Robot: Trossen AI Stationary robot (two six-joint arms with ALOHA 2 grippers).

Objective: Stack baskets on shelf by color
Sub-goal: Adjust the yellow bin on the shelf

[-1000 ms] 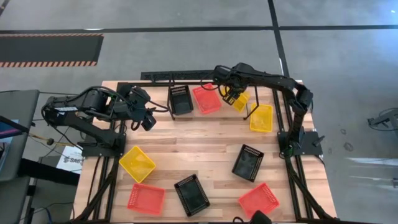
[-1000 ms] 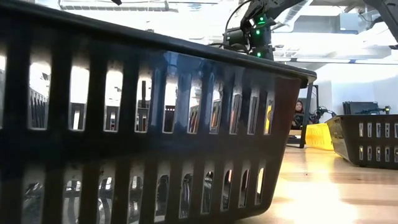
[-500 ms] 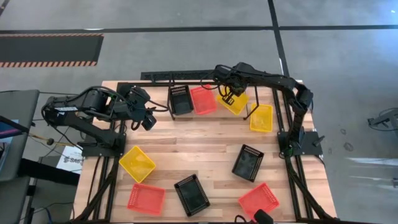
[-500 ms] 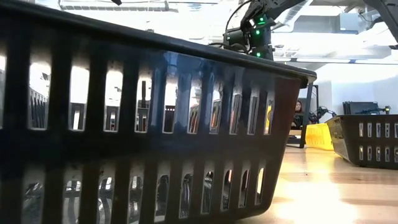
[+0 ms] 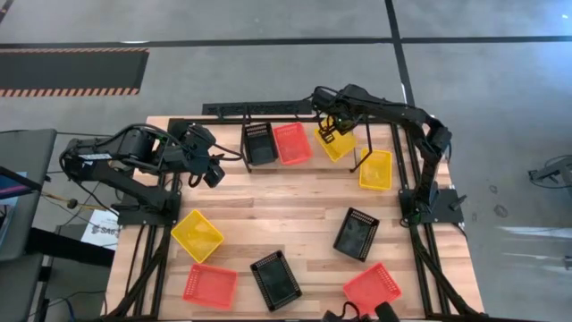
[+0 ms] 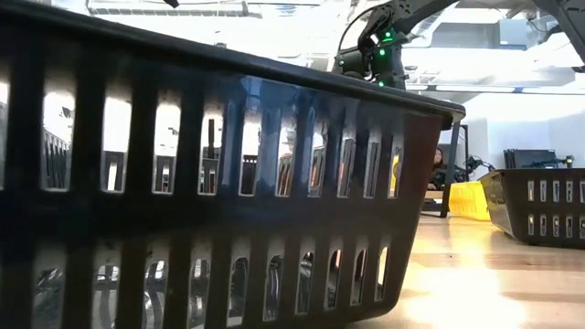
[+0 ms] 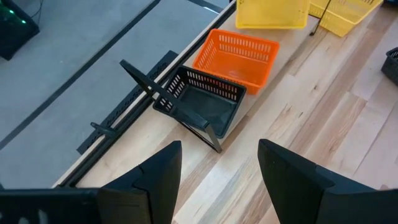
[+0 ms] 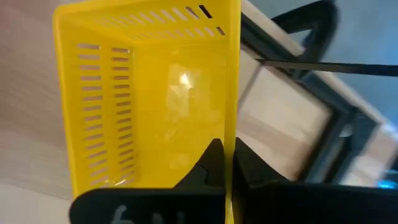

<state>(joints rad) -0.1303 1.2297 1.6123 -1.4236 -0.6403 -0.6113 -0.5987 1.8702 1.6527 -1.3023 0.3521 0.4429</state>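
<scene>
At the far edge of the tabletop [image 5: 295, 201], your right tool [image 5: 329, 134] was pinched on the rim wall of a shallow yellow plastic mesh basket [image 5: 335, 143]; the right wrist view showed its two dark fingers [image 8: 214, 163] pressed together with that thin yellow wall between them. That yellow basket [image 8: 149, 93] sat at the right end of the low black metal-rod shelf [image 5: 268, 111], just beside a red-orange mesh basket [image 5: 292, 143], which in turn stood next to a black mesh basket [image 5: 260, 143].

You should have expected the yellow basket to be light and fairly stiff, though its slotted walls would probably flex under a hard squeeze, and the smooth plastic could slip or swing when held by one wall alone. The rim at the middle of a side looked like the sensible hold, as you had it.

Seen from above, its long axis ran slantwise, skewed against the two neighbours, whose long sides ran roughly away from the shelf's back rail. Its open mouth faced up.

Your left tool [image 5: 213, 174] hung spread and empty over the tabletop's left side, pointing toward the black basket [image 7: 202, 102].

Six more baskets lay scattered, including a second yellow one [image 5: 375, 170] near the right post.
</scene>
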